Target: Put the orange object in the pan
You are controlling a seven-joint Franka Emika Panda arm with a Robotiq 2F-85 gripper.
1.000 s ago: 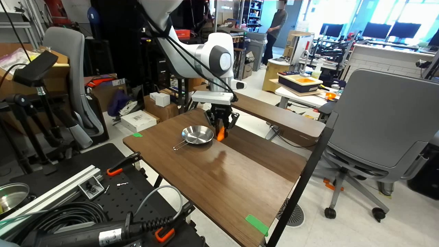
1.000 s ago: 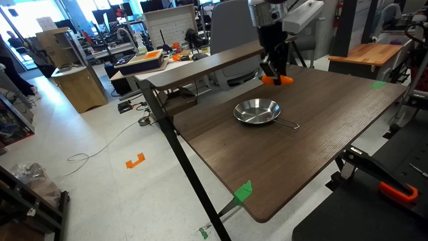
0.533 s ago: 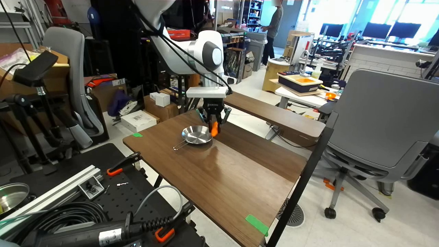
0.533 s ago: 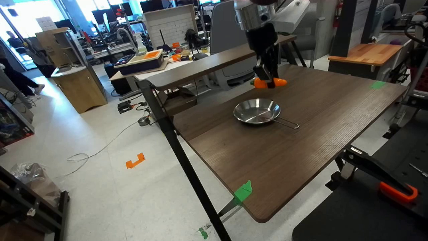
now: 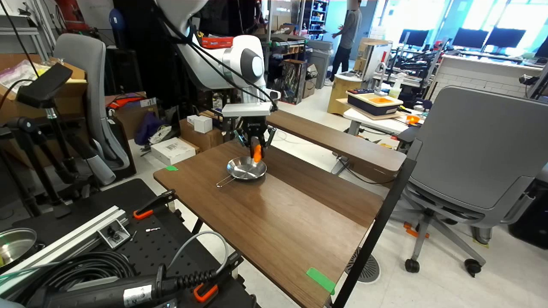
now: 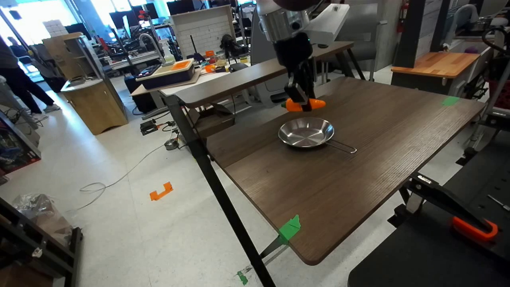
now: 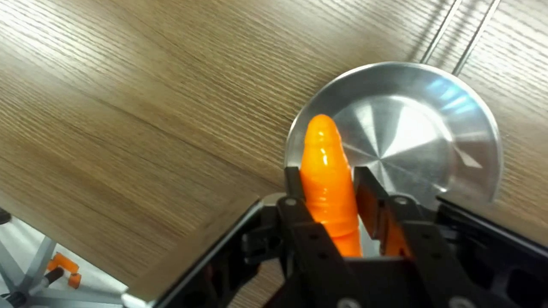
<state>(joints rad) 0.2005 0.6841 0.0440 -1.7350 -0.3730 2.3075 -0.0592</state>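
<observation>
Jaws hold orange obj [image 7: 326,184] btwn 'em.

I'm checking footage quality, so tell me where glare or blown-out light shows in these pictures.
Wrist view: bright reflections on the pan, a pale glare patch at upper left on the table, small highlights on the orange object; both exterior views: blown-out windows in the background.

Pan [image 5: 246,171] on table [image 5: 299,231], handle [image 7: 441,31] towards bench [image 5: 156,246]; carrot [image 7: 329,188] above table, between 2 fingers [image 7: 294,184] of gripper [image 7: 328,171], overlapping the pan's left part in the wrist view. In an exterior view: shelf [image 5: 338,141] behind table, chair [image 5: 483,145] right of table, bench before table at left.
</observation>
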